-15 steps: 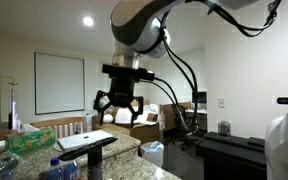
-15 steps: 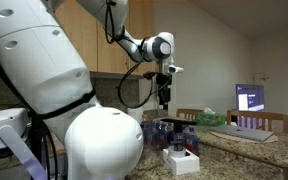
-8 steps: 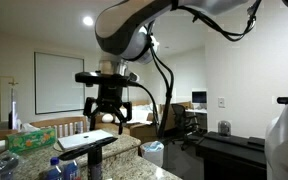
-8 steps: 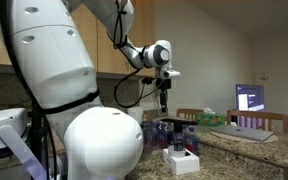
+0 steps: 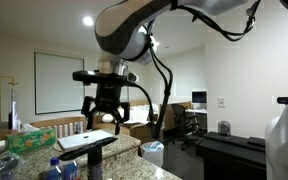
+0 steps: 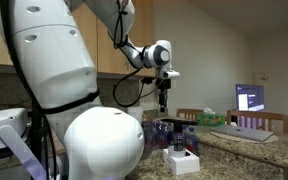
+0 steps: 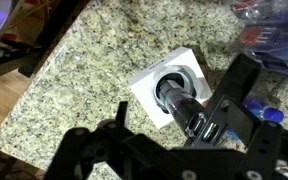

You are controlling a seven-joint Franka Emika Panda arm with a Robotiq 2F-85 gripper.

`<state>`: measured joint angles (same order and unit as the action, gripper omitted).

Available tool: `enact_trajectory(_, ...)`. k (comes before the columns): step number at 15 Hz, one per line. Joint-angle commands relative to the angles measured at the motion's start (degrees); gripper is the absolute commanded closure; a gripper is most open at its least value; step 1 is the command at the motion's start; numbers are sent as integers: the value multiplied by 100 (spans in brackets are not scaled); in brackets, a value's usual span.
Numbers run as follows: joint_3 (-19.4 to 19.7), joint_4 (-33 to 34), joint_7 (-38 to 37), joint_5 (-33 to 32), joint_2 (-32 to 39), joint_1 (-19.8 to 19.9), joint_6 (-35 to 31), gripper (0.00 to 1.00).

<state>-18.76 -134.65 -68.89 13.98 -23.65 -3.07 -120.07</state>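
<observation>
My gripper (image 5: 104, 112) hangs high over a speckled granite counter (image 7: 84, 70), with its fingers spread and nothing between them. It also shows in an exterior view (image 6: 164, 100) and in the wrist view (image 7: 182, 95). Straight below it, the wrist view shows a white square base (image 7: 189, 62) with a dark cylinder (image 7: 174, 97) standing up out of it. The same white base with its dark top sits on the counter in an exterior view (image 6: 181, 158). The gripper is well above it and touches nothing.
Clear plastic bottles with blue caps lie near the base (image 7: 269, 40) (image 6: 169, 130) (image 5: 64, 168). A green tissue box (image 5: 31, 135) and a flat white slab (image 5: 84, 140) lie further along. The counter edge drops to wood (image 7: 4, 100). A lit monitor (image 6: 250, 97) stands behind.
Over the last second the gripper swung sideways and turned about its axis while staying open. In the last half second it has barely moved.
</observation>
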Motion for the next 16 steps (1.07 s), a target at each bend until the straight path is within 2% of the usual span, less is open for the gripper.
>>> enact_trajectory(1,-138,184,-1202,95,429,-65,-626,0)
enact_trajectory(5,-280,488,-2693,-338,1080,12,-1225,0)
enact_trajectory(8,-147,947,-3723,-828,1642,-22,-830,0)
enact_trajectory(11,143,1471,-3992,-658,2060,-211,-173,0)
enact_trajectory(16,439,2159,-4137,-656,2474,-448,262,0)
